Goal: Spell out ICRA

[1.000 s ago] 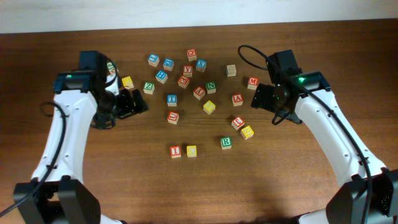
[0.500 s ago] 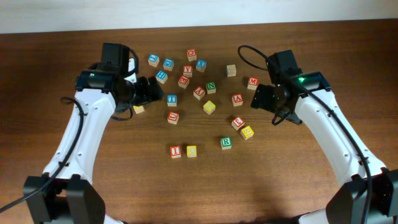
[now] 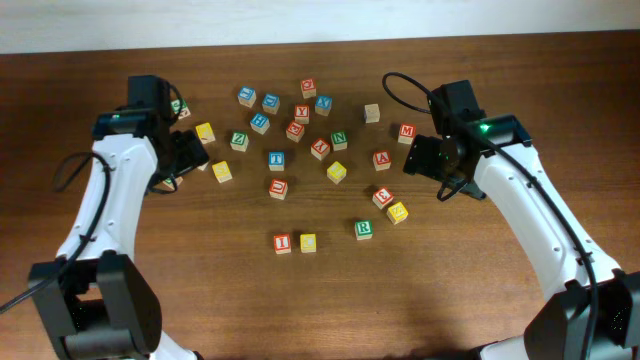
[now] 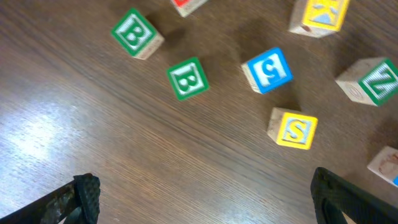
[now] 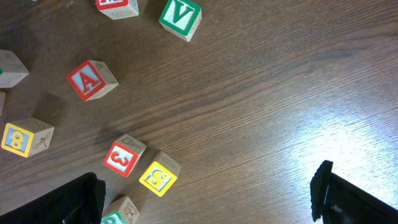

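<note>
A red I block (image 3: 283, 242) and a yellow block (image 3: 308, 242), its letter unreadable, stand side by side at the front centre. A green R block (image 3: 364, 229) stands to their right. The red A block (image 3: 382, 160) sits further back and also shows in the right wrist view (image 5: 92, 79). My left gripper (image 3: 193, 155) is open and empty over bare wood at the left of the pile, as the left wrist view (image 4: 205, 193) shows. My right gripper (image 3: 421, 158) is open and empty just right of the A block, also seen in the right wrist view (image 5: 208, 193).
Many loose letter blocks are scattered across the middle and back of the table. Near the left gripper are a yellow S block (image 4: 294, 129), a blue 5 block (image 4: 268, 70) and two green B blocks (image 4: 187, 78). Near the right gripper are a red 3 block (image 5: 122, 157) and a yellow S block (image 5: 158, 174).
My left arm swung right toward the pile, then drew back left. A yellow block beside it is now uncovered. The right arm has not moved.
</note>
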